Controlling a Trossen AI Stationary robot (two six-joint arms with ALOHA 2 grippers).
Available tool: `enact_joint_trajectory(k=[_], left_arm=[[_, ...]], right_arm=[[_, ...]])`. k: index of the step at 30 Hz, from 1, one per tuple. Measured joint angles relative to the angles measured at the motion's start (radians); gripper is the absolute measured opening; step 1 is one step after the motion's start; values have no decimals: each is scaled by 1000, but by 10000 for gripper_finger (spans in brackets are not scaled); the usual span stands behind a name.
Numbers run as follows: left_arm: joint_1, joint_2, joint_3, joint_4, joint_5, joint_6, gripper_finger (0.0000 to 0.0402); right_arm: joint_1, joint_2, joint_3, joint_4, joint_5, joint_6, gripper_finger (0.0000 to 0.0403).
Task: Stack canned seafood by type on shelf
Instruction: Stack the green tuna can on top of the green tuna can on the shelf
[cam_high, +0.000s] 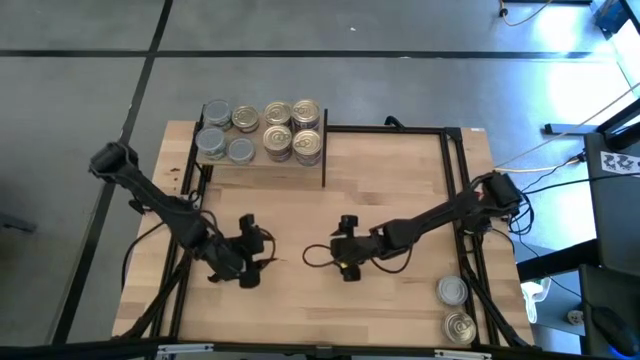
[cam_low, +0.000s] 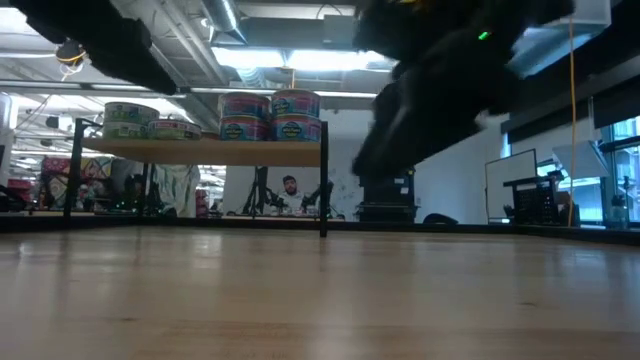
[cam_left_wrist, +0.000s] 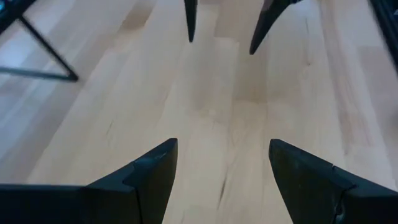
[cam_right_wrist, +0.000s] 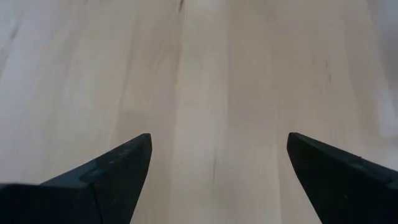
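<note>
**Wooden shelf mostly stocked; two tins outstanding**

Pale wood worktop (cam_high: 400, 200): largely bare across the middle, with both arms low over it.

Shelf (cam_high: 262, 172), at the far left corner of the worktop: carries the bulk of the canned seafood (cam_high: 262, 130), grouped by top. Silver-grey tops (cam_high: 212, 143) on the left part, gold pull-tab tops (cam_high: 292, 130) on the right part. From the low view, gold group stacked two high, silver group lower; exact count per stack not readable.

Left to do, judging by the layout: two loose tins at the near right corner of the worktop, well apart from the shelf. One silver-topped tin (cam_high: 452, 291), one gold-topped tin (cam_high: 459, 326) just beside it. Each to go to its matching group.

Right gripper (cam_high: 345, 270): mid-worktop, fingers (cam_right_wrist: 99, 180) spread wide, nothing between them; nearer of the two arms to the loose tins.

Left gripper (cam_high: 262, 262): near left of centre, fingers (cam_left_wrist: 143, 180) parted, holding nothing, facing the right gripper across bare wood.

Overall estimate: most of the task complete, final pair pending.
</note>
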Motion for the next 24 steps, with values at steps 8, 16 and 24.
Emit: enact_joint_trajectory(k=[8,16,24], left_arm=[[12,91,-2,155,-10,126,250],[61,107,-2,166,-11,174,250],[68,108,-2,157,-10,162,250]], right_arm=[[63,-103,12,-324,-63,126,372],[73,-192,12,-669,-359,401,339],[236,-276,11,-953,-414,703,257]])
